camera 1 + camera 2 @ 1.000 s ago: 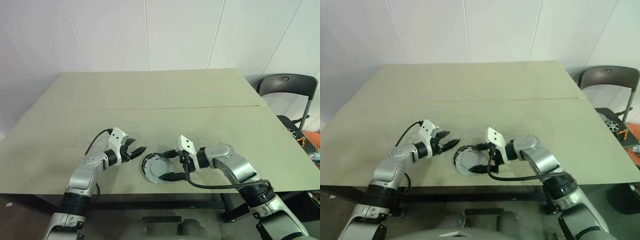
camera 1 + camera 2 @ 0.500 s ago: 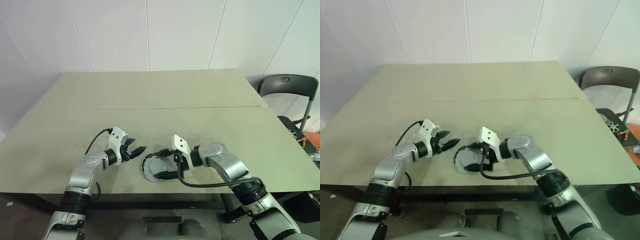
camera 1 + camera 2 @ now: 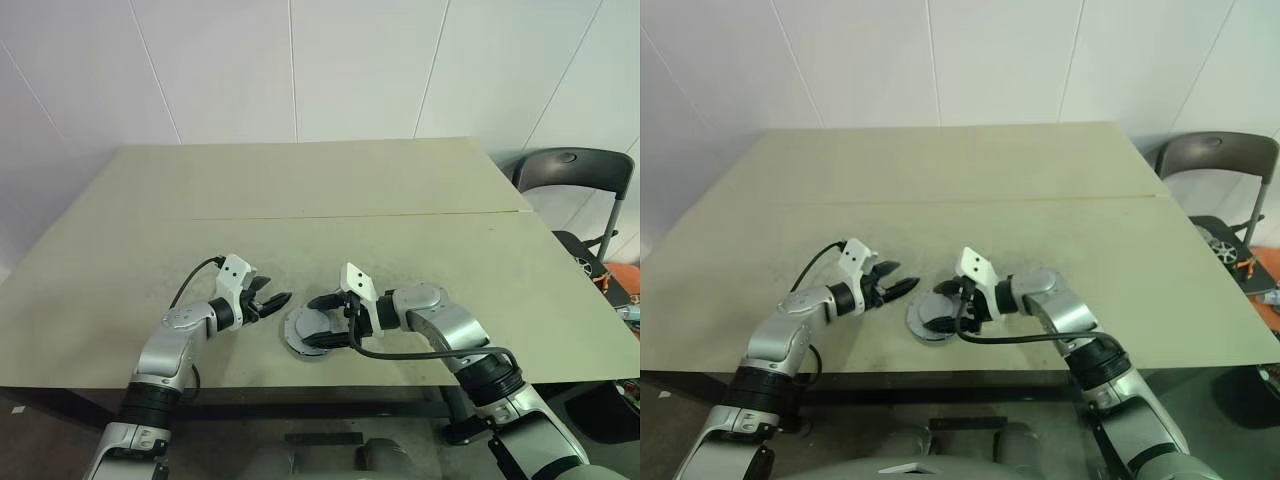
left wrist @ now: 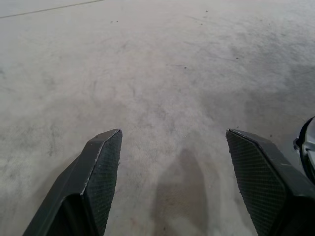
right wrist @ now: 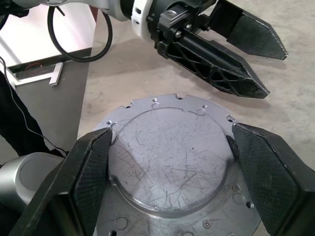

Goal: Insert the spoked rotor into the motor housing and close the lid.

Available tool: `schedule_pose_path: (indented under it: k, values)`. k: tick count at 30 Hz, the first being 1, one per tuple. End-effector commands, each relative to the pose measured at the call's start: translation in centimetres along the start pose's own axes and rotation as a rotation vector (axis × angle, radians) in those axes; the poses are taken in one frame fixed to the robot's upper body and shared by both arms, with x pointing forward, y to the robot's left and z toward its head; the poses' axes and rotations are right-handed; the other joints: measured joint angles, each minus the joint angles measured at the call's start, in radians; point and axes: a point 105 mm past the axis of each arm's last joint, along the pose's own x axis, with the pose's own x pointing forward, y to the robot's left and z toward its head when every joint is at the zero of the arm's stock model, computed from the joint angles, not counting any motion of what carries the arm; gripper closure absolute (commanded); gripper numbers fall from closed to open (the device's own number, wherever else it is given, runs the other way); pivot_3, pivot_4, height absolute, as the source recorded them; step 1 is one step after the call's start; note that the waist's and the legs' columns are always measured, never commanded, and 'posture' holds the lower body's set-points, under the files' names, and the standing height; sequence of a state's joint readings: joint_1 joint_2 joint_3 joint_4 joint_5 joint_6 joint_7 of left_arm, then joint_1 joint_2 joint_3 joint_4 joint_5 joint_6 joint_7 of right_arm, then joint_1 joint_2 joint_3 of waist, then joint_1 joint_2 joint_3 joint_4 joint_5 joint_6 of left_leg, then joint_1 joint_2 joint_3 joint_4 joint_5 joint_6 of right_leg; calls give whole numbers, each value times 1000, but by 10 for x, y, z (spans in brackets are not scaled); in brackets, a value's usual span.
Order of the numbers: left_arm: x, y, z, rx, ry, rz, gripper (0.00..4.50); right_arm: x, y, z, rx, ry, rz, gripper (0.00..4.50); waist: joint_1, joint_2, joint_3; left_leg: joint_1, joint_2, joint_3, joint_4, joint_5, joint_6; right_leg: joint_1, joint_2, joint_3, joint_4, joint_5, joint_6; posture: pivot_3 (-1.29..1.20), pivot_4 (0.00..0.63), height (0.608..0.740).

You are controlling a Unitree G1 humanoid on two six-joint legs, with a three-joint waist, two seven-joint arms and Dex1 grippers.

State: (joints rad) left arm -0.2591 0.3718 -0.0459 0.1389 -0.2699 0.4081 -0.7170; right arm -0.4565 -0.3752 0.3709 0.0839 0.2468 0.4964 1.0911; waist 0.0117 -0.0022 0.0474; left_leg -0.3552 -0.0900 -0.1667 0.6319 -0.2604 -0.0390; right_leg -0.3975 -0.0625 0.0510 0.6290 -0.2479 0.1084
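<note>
Motor housing (image 5: 170, 162), a round scratched grey metal shell, lies flat near the pale beige table's (image 3: 300, 190) near edge, before white panelled walls. Right gripper (image 3: 318, 325) straddles its raised centre, fingers wide, contact unclear. Left gripper (image 3: 276, 303) hovers beside it, spread empty.

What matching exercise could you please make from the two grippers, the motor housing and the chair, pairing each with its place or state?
Things:
1. left gripper
2. right gripper
3. motor housing
4. chair

Places or states:
A. lies flat on the table, near its front edge
B. stands past the table's right side
C. open over bare tabletop, beside the round metal part
D. open, astride the round metal part

Pairs: 1-C, 2-D, 3-A, 4-B.
</note>
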Motion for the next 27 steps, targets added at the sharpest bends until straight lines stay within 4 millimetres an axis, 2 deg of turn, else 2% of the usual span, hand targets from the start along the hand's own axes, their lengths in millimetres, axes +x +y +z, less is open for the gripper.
schedule_pose_path:
  k: [1, 10, 15, 21, 27]
  values:
    - [-1, 2, 11, 36, -22, -1, 920, -2, -7, 17, -40, -48, -32, 951, 0, 0, 0, 0, 0, 0, 0, 0, 0, 0, 0, 0, 0, 0, 0, 0, 0, 740]
    - [0, 2, 11, 35, -20, 0, 920, 1, -17, -4, -106, 65, -90, 951, 0, 0, 0, 1, 0, 0, 0, 0, 0, 1, 0, 0, 0, 0, 0, 0, 0, 740]
    - [0, 2, 9, 36, -13, 1, 920, 0, -18, -7, -125, 77, -99, 951, 0, 0, 0, 1, 0, 0, 0, 0, 0, 1, 0, 0, 0, 0, 0, 0, 0, 740]
    - [1, 2, 8, 35, -8, -1, 920, -11, -5, 7, -30, -3, 18, 951, 1, 0, 0, 1, 0, 0, 0, 0, -1, 1, 0, 0, 0, 0, 0, 0, 0, 740]
    - [2, 1, 6, 41, -1, 2, 920, -20, -2, -12, -30, 101, 50, 951, 2, 0, 0, 0, -1, 0, -1, 0, 0, 0, -1, 0, -1, 0, 0, 0, 0, 740]
